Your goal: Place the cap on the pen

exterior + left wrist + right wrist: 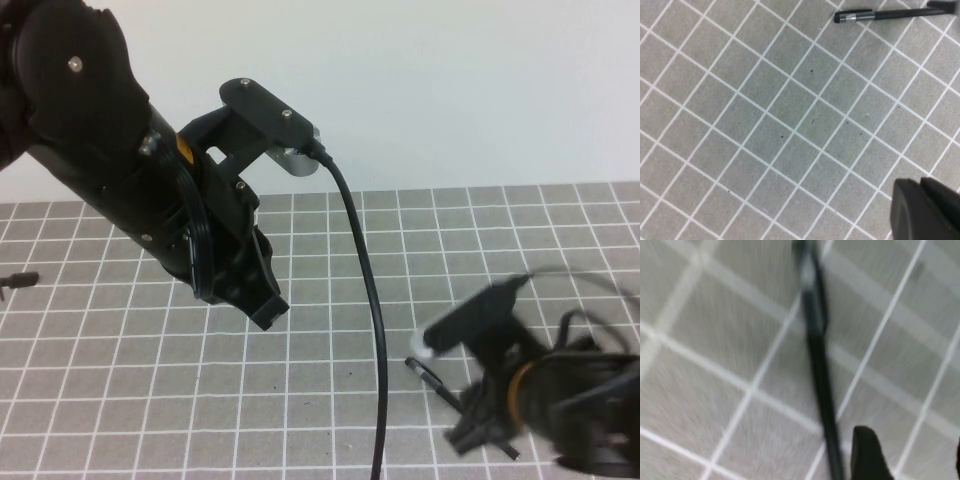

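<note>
One capped pen [880,15] flat on grid mat [330,400], right pincer [480,425] spread wide above it, left pincer [265,310] closed, empty

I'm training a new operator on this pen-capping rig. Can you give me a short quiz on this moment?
1. True or false: the left claw, raised over the left half of the grid mat, grips the pen.
2. Which claw is nearer the pen? A) the left claw B) the right claw, low at the near right
3. Fill in: the right claw's jaws stand ___.
Key: 1 false: the left claw is shut on nothing, and the pen lies on the grid mat. 2 B. 3 open.
</note>
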Controlling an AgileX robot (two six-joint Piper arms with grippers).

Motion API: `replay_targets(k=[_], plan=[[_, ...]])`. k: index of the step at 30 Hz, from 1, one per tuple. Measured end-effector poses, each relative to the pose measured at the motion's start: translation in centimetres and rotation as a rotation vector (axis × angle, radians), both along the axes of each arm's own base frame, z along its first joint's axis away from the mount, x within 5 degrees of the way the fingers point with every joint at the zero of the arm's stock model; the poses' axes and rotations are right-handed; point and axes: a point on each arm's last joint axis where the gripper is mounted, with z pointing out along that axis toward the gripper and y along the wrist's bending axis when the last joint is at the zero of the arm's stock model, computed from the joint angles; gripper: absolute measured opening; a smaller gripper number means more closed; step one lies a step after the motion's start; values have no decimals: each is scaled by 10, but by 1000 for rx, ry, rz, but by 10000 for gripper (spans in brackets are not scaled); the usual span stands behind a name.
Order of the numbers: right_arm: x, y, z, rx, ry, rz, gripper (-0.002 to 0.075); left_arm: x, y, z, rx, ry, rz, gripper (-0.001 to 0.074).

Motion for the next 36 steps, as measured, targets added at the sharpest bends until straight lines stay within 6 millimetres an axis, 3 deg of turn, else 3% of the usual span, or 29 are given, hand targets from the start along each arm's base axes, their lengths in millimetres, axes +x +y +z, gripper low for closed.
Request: replay_targets(k=[4, 8, 12, 15, 20, 29, 32, 36], plan=[[-8, -11, 53, 80, -159, 48, 365, 0, 0, 0, 0, 0, 0, -1], [-27, -38, 118, 154, -379, 72, 338, 0, 0, 0, 0, 0, 0, -1], [-50, -78, 165, 135, -566, 23, 188, 0, 0, 0, 0, 0, 0, -1], [-66, -103, 184, 128, -632, -46, 58, -1, -1, 0, -10, 9, -1, -1], [-81, -122, 191, 158, -674, -76, 6, -3, -5, 1, -59, 38, -9, -1], [-84, -123, 152, 121, -648, -40, -1, 5, -16, -4, -214, -4, 53, -1], [-88, -123, 140, 210, -655, -42, -1, 8, -20, -13, -277, -21, 76, -1], [-101, -129, 140, 345, -733, 7, -1, 8, -22, -27, -291, -22, 81, -1]])
